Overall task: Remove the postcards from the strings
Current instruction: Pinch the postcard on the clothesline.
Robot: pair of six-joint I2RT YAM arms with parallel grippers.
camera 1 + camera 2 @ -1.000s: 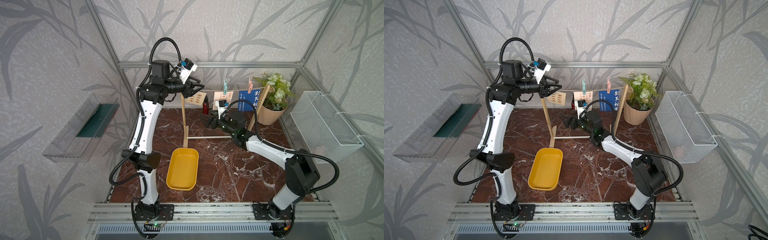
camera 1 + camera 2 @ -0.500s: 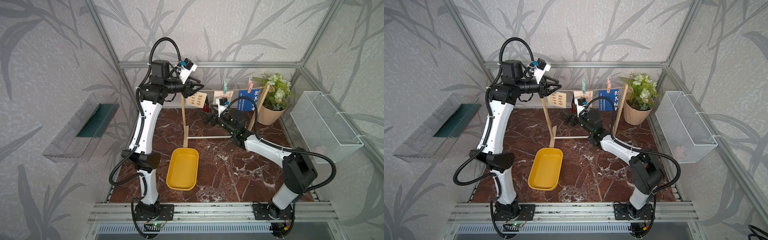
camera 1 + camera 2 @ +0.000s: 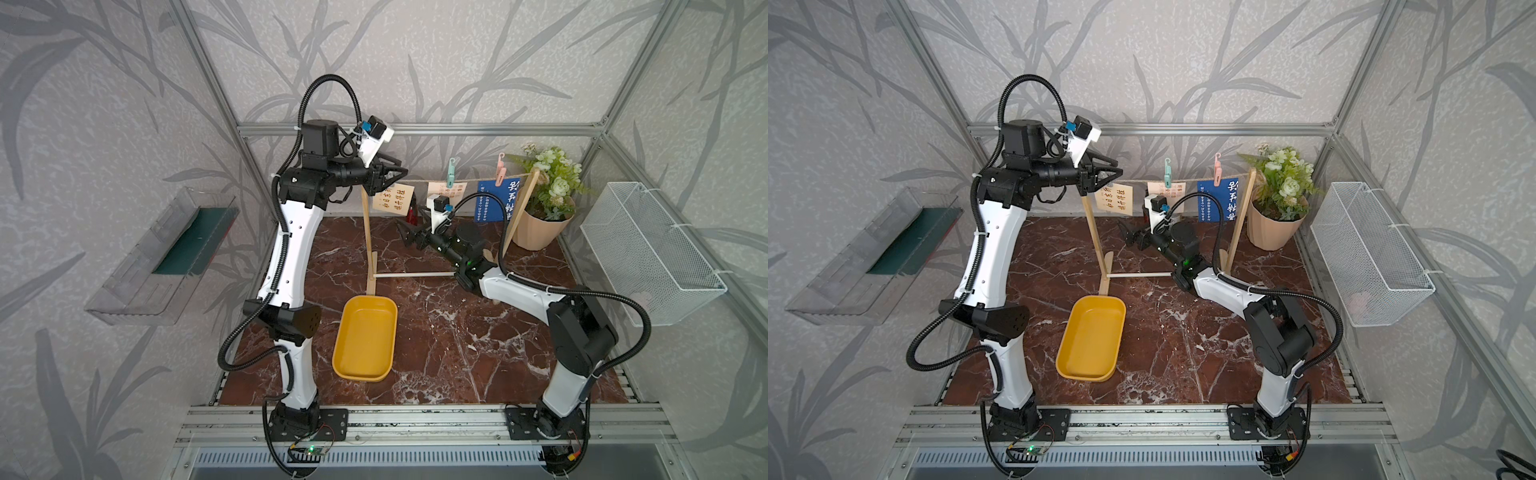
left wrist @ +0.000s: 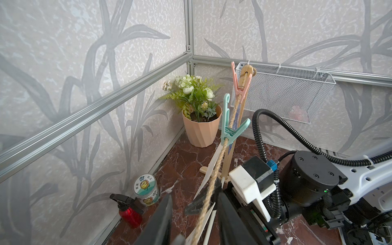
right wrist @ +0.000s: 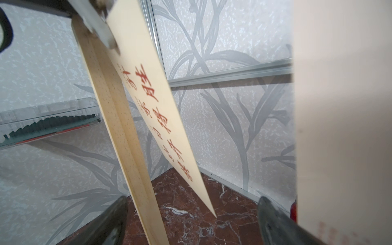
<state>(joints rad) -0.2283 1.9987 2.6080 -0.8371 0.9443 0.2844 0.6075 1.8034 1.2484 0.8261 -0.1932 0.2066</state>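
Where twine [image 3: 473, 180] spans, cream postcards [image 3: 390, 198], blue postcard [image 3: 496, 201]

Grey leaf-patterned walls [image 3: 457, 62], aluminium frame [image 3: 457, 129], red-brown marble floor [image 3: 457, 353], even light

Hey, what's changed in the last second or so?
The right end effector crept slightly toward the leftmost cream postcard, jaws open, holding nothing. The left end effector at the twine, the other cream postcard, the blue postcard and the yellow tray stayed put.
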